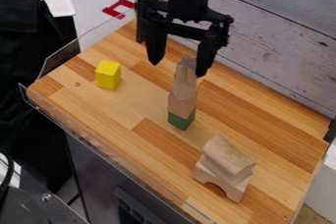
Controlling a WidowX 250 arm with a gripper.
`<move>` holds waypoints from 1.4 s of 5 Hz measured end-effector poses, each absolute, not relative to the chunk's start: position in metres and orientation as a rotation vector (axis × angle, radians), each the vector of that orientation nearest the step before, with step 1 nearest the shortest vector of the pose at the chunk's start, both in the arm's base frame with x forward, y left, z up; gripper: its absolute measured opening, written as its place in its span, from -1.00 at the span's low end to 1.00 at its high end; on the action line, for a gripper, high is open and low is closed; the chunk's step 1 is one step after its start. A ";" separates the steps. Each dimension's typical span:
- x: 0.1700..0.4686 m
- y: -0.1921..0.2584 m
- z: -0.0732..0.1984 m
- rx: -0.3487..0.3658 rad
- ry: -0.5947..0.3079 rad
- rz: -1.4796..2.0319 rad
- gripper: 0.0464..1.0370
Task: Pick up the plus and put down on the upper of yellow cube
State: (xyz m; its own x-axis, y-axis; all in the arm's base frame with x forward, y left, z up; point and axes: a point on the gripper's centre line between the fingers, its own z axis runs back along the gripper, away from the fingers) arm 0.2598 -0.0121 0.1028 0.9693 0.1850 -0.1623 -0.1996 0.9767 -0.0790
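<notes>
The gripper (178, 69) was found pointing down at the upper part of the wooden tabletop (125, 107), its fingers spread wide with nothing held. The small pale piece (187, 61), judged to be the plus, sat atop a tapering wooden block (184, 83), which stood on a wooden cube (182, 104) and a green block (181, 121). In the view, this piece lay between the fingertips, nearer the one farther from the yellow cube (108, 74); whether they were level with it could not be determined.

The step in hand was judged to be the grasp. Good practice called for centring the fingers over the piece, closing gently at its height alone, and lifting straight up, since a sideways nudge could have toppled the stack. The yellow cube stood well apart; its small top would have required a centred, level release.
</notes>
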 end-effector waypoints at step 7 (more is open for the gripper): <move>0.267 -0.011 0.080 -0.079 0.151 0.237 0.26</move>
State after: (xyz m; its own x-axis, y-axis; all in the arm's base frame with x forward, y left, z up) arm 0.2670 -0.0107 0.0796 0.9607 0.2280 -0.1586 -0.2398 0.9690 -0.0598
